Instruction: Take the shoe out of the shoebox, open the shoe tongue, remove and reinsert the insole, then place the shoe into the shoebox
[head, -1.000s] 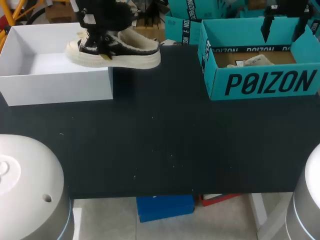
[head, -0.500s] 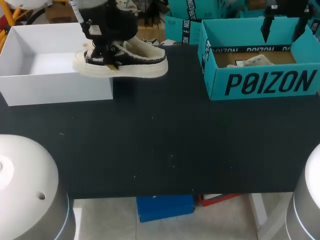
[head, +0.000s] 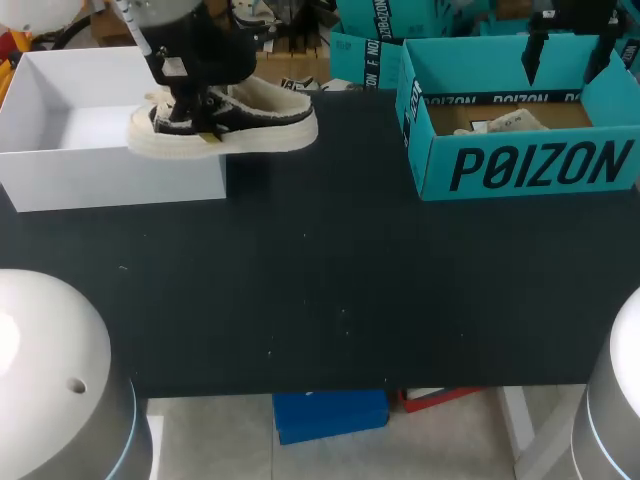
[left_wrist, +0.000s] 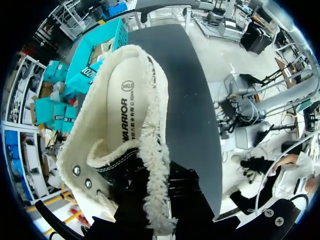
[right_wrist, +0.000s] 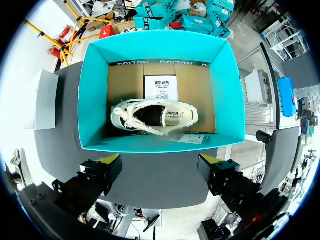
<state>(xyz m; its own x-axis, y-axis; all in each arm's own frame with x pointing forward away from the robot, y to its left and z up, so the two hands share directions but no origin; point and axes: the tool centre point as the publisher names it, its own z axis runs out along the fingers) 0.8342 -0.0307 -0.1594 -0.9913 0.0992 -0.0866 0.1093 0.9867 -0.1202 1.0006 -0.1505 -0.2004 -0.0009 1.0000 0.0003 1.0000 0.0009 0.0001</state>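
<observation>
Dark tabletop (head: 330, 280). White box (head: 110, 180), open, nothing showing inside. Teal box (head: 520, 160) stands well right of the white box, with a second shoe (right_wrist: 155, 116) lying in it.

Shoe (head: 250, 125) hangs in the air above the white box's right wall, its heel end out over the tabletop.

Left gripper (head: 195, 105): jaws clamped on the shoe by the laces. Right gripper (right_wrist: 161, 165): jaws wide, empty, above the teal box.

Insole (left_wrist: 125, 115) sits in place.

Judged: lift-out about done. Tongue, insole and return all left.

surface: black table (head: 320, 280); far left: white box (head: 110, 175); far right: teal shoebox (head: 540, 165)
</observation>
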